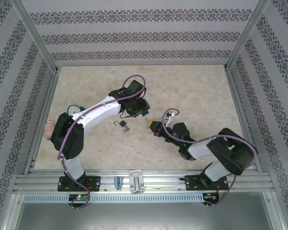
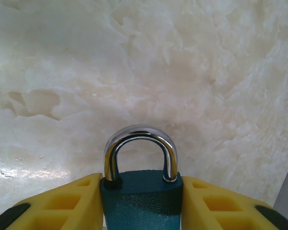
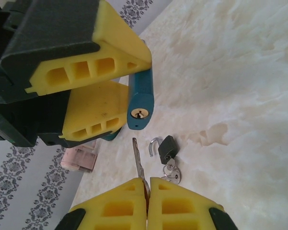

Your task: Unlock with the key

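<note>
My left gripper (image 2: 141, 194) is shut on a teal padlock (image 2: 141, 201), whose chrome shackle (image 2: 140, 136) sticks out past the yellow fingers and is closed. In the right wrist view the teal padlock (image 3: 140, 93) hangs between the left gripper's fingers (image 3: 93, 62), its brass keyhole (image 3: 140, 114) facing me. My right gripper (image 3: 147, 184) is shut on a silver key (image 3: 137, 158). The blade points up at the keyhole with a short gap between them. From above, the left gripper (image 1: 143, 111) and right gripper (image 1: 151, 125) face each other mid-table.
A small black padlock (image 3: 168, 147) (image 1: 122, 125) lies on the table with its shackle open and a key ring attached, just left of the grippers. A pink object (image 1: 48, 128) sits at the table's left edge. Patterned walls enclose the table.
</note>
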Tool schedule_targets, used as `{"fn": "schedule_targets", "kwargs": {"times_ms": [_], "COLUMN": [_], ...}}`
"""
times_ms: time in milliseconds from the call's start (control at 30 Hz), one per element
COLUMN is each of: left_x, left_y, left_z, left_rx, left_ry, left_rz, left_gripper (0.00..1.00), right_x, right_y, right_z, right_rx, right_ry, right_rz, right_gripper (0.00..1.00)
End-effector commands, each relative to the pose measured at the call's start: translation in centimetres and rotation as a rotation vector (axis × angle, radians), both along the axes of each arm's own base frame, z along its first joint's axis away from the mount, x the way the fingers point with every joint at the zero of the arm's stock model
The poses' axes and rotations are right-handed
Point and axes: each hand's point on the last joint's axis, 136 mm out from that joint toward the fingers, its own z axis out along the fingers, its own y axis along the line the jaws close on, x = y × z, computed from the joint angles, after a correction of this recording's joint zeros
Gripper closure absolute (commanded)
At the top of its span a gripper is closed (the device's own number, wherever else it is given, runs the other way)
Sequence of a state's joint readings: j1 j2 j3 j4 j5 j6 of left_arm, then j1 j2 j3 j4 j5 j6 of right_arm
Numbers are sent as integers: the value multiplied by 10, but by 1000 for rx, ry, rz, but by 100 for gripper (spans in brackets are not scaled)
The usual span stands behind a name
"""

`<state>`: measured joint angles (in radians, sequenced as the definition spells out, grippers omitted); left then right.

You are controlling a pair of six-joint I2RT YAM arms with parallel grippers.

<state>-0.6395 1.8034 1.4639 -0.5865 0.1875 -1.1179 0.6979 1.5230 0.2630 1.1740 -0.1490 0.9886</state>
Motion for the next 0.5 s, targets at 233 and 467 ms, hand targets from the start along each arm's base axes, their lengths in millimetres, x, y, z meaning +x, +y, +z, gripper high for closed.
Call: {"fn": "schedule_targets", "kwargs": {"times_ms": [233,467], "left_x": [5,3], "left_y": [-1,-1], "left_z": [6,0], "left_rx": [-54,-57], "left_ry": [-13,2], "left_rz": [23,27], "left_gripper": [60,60], "right_x": [6,6], "right_y": [0,3], "right_z": [7,5], "right_rx": [24,30], "right_ry": [-72,-76], "right_rz": [-63,-66], "right_gripper": [100,100]}}
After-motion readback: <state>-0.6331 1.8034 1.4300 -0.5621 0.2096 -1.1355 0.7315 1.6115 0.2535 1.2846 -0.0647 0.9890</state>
